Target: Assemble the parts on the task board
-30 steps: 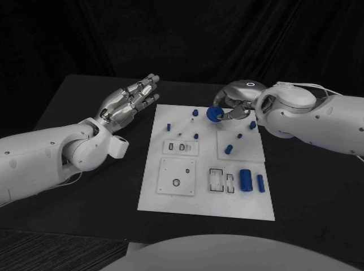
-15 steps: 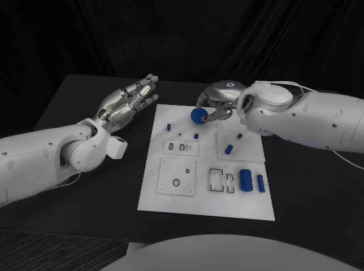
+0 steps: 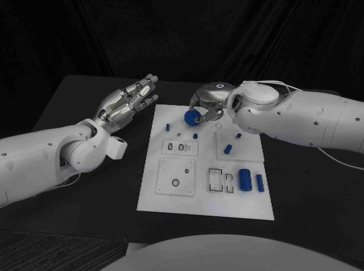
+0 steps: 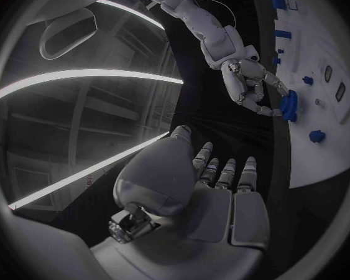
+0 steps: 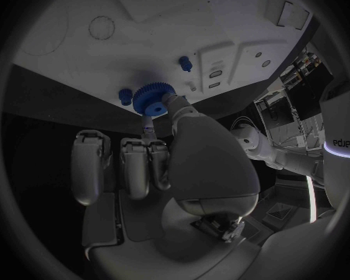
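A white task board [image 3: 176,202] lies in the middle of the black table. My right hand [image 3: 206,100] hovers over the board's far left part and pinches a blue gear [image 3: 191,117] between thumb and finger. In the right wrist view the gear [image 5: 151,98] hangs just above the board [image 5: 143,31], beside a small blue peg [image 5: 125,96]. My left hand [image 3: 130,100] is held up left of the board, fingers apart and straight, holding nothing. The left wrist view shows the right hand [image 4: 248,84] with the gear [image 4: 289,104] over the board [image 4: 330,56].
Several blue parts stand or lie on the board: small pegs [image 3: 196,136], [image 3: 229,149], a thick cylinder [image 3: 246,179] and a slimmer one [image 3: 259,182] near the right edge. White inset plates [image 3: 178,176] sit on the board's left half.
My right hand has carried the blue gear leftward along the board's far edge, from its right part to its left part. The left hand has stayed still.
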Robot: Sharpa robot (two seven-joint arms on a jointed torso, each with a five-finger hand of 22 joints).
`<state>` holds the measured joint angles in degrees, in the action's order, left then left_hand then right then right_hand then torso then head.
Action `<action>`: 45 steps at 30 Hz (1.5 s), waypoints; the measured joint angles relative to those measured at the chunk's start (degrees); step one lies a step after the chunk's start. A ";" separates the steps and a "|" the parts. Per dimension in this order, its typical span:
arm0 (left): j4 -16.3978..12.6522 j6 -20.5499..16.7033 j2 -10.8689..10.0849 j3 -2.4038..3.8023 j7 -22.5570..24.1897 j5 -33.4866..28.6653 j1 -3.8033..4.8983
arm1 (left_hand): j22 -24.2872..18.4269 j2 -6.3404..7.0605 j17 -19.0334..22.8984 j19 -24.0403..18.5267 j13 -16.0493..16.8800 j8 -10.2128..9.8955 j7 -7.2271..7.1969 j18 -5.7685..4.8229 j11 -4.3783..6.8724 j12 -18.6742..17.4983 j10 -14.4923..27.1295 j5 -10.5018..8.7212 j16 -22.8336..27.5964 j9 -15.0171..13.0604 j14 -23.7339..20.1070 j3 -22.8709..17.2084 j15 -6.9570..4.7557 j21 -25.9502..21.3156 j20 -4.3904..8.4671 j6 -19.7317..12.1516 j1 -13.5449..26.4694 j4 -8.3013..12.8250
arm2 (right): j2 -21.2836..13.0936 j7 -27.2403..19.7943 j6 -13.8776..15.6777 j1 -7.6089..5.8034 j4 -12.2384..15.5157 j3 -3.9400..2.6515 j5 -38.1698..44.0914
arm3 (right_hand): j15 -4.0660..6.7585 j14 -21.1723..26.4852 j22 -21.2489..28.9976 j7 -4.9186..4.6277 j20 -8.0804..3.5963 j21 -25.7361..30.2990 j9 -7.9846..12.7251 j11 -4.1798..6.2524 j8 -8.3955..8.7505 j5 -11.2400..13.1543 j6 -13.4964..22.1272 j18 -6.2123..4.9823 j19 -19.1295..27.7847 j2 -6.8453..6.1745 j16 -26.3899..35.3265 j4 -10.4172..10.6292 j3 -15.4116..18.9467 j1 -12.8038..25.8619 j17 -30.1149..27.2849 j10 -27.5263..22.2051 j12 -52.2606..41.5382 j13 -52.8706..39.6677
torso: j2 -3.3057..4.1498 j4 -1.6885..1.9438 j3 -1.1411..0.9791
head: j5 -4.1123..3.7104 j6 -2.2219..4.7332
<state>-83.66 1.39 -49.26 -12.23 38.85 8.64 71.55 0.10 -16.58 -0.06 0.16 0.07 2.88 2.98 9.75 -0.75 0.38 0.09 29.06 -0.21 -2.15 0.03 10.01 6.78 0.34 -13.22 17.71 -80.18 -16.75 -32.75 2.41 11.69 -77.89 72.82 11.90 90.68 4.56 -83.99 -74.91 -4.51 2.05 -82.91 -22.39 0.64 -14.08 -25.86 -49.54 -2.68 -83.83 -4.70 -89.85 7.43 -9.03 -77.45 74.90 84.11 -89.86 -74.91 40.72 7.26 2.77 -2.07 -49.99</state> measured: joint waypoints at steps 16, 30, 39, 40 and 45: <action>0.24 0.19 0.41 0.00 0.00 0.00 0.00 | 0.00 0.00 -0.02 0.00 0.02 0.00 0.00 0.00 0.01 0.00 0.01 0.00 0.00 0.00 0.00 0.00 0.00 0.00 0.00 0.00 0.00 0.00 | 1.47 -0.26 -1.31 0.67 -1.95 -0.03 2.12 | 0.00 0.00 -0.03 0.12 0.00 0.48 -1.06 0.00 -1.42 0.63 2.77 0.00 0.00 0.02 0.00 -0.15 -0.50 0.74 0.00 0.00 0.00 0.00 | 0.02 -0.10 -0.01 | 0.01 0.00; 0.44 0.38 0.58 0.00 0.00 0.00 0.00 | 0.00 0.00 0.00 0.00 -0.02 0.00 0.00 0.00 -0.20 0.00 -0.20 0.24 0.00 0.00 0.00 -0.17 0.00 0.00 0.00 0.00 0.00 0.17 | 1.50 -0.33 -2.15 0.94 -2.21 0.00 2.60 | 0.00 0.00 -0.03 1.05 0.00 1.74 1.64 0.21 7.13 0.57 10.09 0.00 0.00 0.54 0.00 -1.25 -2.39 1.20 0.04 -0.21 0.00 0.00 | -0.01 -0.10 -0.02 | 0.08 0.00; 0.61 0.51 0.75 0.00 0.00 0.00 0.00 | 0.00 0.00 0.02 0.00 -0.02 0.00 0.21 0.00 -0.19 0.00 -0.20 0.24 0.00 0.00 0.00 -0.33 -0.01 0.00 0.00 0.21 0.00 0.00 | 1.46 -0.34 -2.66 1.00 -2.24 0.00 2.69 | 0.00 0.00 -0.03 1.52 -0.21 2.16 3.02 0.52 8.37 1.06 10.97 -0.01 0.21 0.56 0.00 -1.41 -2.54 1.21 0.04 -0.09 0.00 0.00 | -0.02 -0.11 -0.02 | 0.05 0.00; 0.62 0.52 0.76 0.00 0.00 0.00 0.00 | 0.00 0.00 0.02 -0.01 -0.02 0.00 0.21 0.00 -0.19 0.00 -0.20 0.24 0.00 0.00 0.00 -0.33 -0.01 0.00 0.01 0.21 0.00 0.00 | 1.44 -0.34 -2.71 1.01 -2.24 0.00 2.70 | 0.00 0.00 -0.03 1.52 -0.21 2.16 3.02 0.52 8.37 1.06 10.97 -0.01 0.22 0.56 0.00 -1.41 -2.54 1.22 0.04 -0.09 0.00 0.00 | -0.02 -0.11 -0.02 | 0.05 0.00; 0.67 0.58 0.78 0.00 0.00 0.00 0.00 | 0.00 0.00 0.01 -0.01 -0.01 0.00 0.41 0.00 -0.40 0.00 0.01 0.24 0.00 0.00 0.00 -0.33 -0.01 0.00 0.01 0.41 0.00 0.00 | 1.35 -0.35 -2.92 1.03 -2.25 0.00 2.72 | 0.00 0.00 -0.02 1.52 -0.41 2.16 3.09 0.52 8.37 1.06 10.97 -0.01 0.42 0.56 0.00 -1.41 -2.54 1.22 0.03 -0.09 0.00 0.00 | -0.02 -0.11 -0.02 | 0.08 0.00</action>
<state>-83.00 1.97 -48.48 -12.23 38.85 8.64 71.55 0.10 -16.58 -0.05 0.15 0.06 2.88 3.39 9.75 -1.15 0.38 0.10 29.30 -0.21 -2.15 0.03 9.68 6.77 0.34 -13.21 18.12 -80.18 -16.74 -31.40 2.07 8.77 -76.86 70.57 11.89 93.41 4.56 -83.99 -74.93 -2.99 1.63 -80.75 -19.30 1.16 -5.71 -24.80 -38.57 -2.69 -83.41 -4.14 -89.85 6.02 -11.56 -76.23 74.94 84.01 -89.86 -74.91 40.70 7.15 2.76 -1.98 -49.99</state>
